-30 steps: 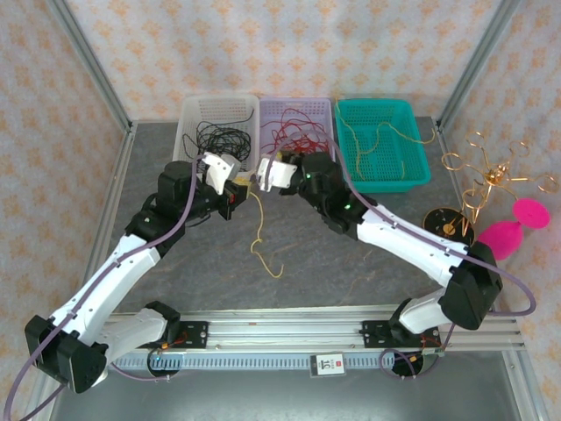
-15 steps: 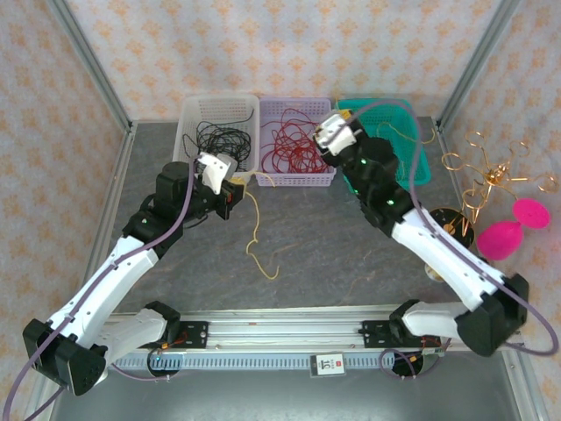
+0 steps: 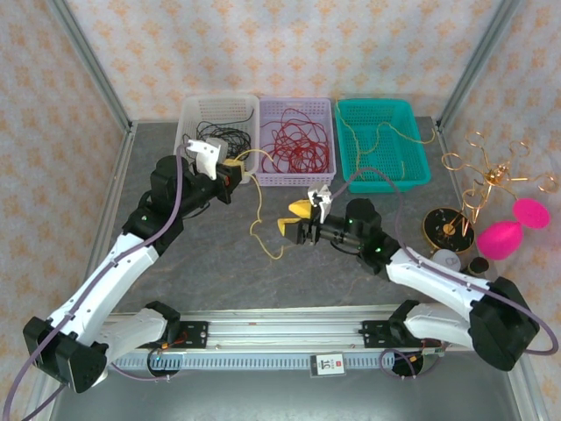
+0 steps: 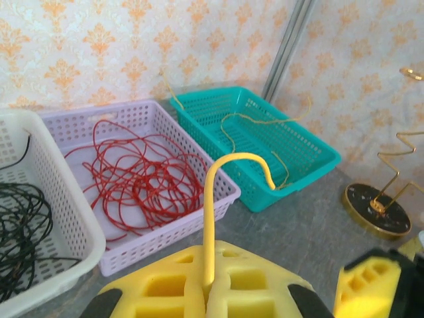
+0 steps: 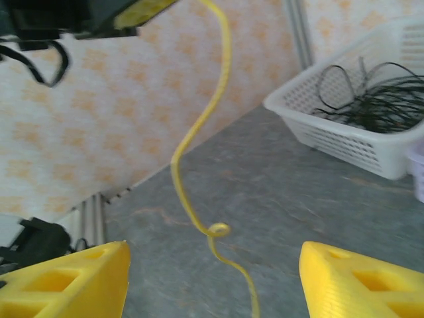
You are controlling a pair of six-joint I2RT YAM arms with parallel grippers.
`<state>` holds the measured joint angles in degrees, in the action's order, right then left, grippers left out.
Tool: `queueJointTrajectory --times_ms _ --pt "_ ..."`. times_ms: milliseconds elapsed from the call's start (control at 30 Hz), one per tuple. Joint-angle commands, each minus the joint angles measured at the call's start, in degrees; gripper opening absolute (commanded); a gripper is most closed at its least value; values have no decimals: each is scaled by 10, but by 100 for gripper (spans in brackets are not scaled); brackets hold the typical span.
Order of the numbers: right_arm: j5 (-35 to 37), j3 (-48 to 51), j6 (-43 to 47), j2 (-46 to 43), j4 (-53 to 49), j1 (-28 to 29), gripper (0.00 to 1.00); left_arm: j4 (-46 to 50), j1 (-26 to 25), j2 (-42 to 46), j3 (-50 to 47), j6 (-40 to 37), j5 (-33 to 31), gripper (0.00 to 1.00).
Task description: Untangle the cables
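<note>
Top external: left gripper (image 3: 230, 174) near far edge of table (image 3: 202, 263), just in front of white basket (image 3: 187, 132). Left wrist: jaws clenched on yellow cable (image 4: 210, 199), which arcs up from fingers (image 4: 252, 301). Cable then trails down onto table centre. Right gripper (image 3: 298, 224) at table centre, jaws released, grasping nothing; right wrist view: cable hangs between pads (image 5: 63, 281), untouched. Black cable (image 3: 219, 136) in white basket, red cable (image 3: 298, 147) in lilac basket (image 3: 298, 180), second yellow strand (image 3: 381, 133) in teal basket (image 3: 386, 180); all three baskets along far edge.
</note>
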<state>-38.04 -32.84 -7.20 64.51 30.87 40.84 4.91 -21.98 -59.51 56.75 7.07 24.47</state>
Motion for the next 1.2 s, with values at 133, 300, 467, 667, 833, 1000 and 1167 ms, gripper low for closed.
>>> queueJointTrajectory --times_ms 133,300,467,667,833,1000,1167 --pt "-52 -46 -35 82 158 16 67 -36 3 -16 40 58 -14 0" --pt "-62 -81 -33 138 172 21 60 -39 2 -25 49 75 4 0" --pt "-18 -101 -36 155 151 21 32 -34 2 -27 54 81 -1 0" --pt "-4 -110 -41 155 130 21 10 -29 2 -42 64 87 -2 0" --pt "55 -151 -66 159 43 16 0 -33 2 -48 66 95 -2 23" --pt "78 -188 -104 131 -34 -23 0 -35 3 -38 61 91 -6 62" --pt "108 -234 -101 110 -122 -71 0 -52 3 -16 42 91 0 70"
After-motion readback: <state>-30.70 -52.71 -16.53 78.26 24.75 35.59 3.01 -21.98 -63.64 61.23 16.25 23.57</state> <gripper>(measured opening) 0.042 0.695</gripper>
